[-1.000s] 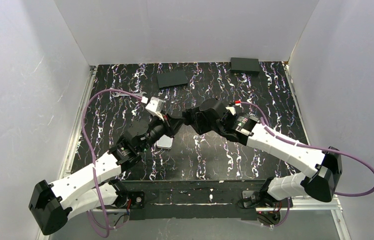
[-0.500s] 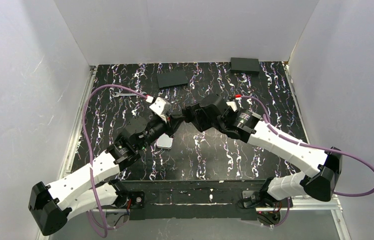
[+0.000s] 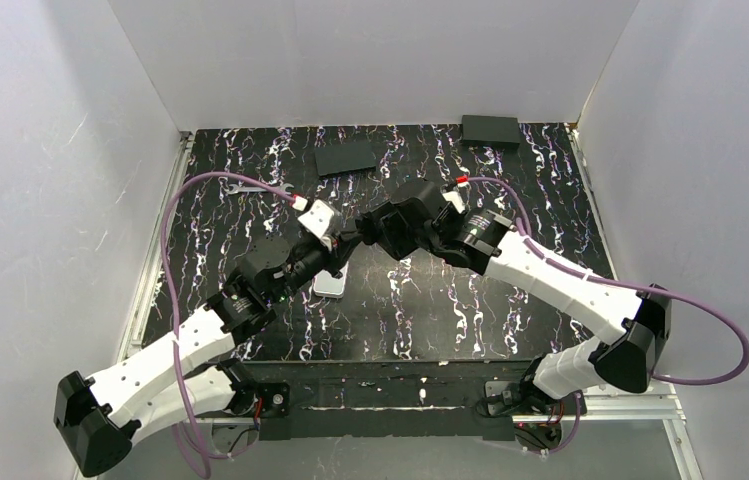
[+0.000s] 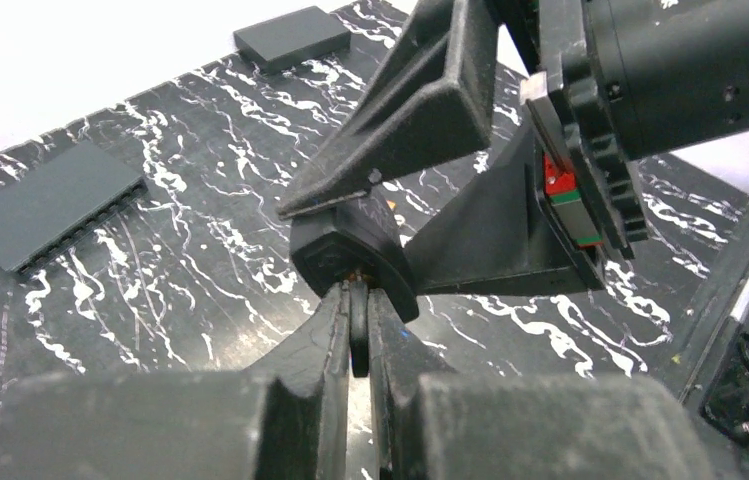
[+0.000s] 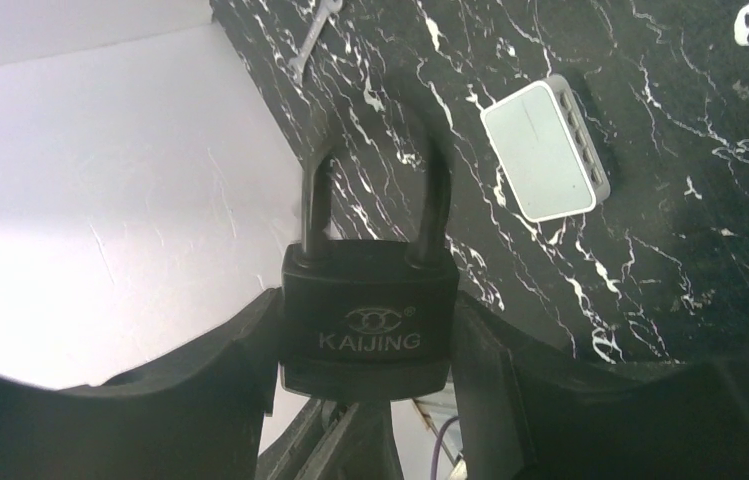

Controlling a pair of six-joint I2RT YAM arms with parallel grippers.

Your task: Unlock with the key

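key point(image 4: 358, 328) between left jaws, tip at base of padlock point(image 5: 367, 325)

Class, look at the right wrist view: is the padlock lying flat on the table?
No, the padlock stands upright, clamped between the fingers of the right gripper, well above the table.

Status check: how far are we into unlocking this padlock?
Done: both pickups. The right gripper clamps the padlock, and the left gripper pinches the key by its black head. In hand: the key sits at the padlock's underside; how deep the blade is in is hidden. Left: turning it, since the shackle looks seated on both legs.
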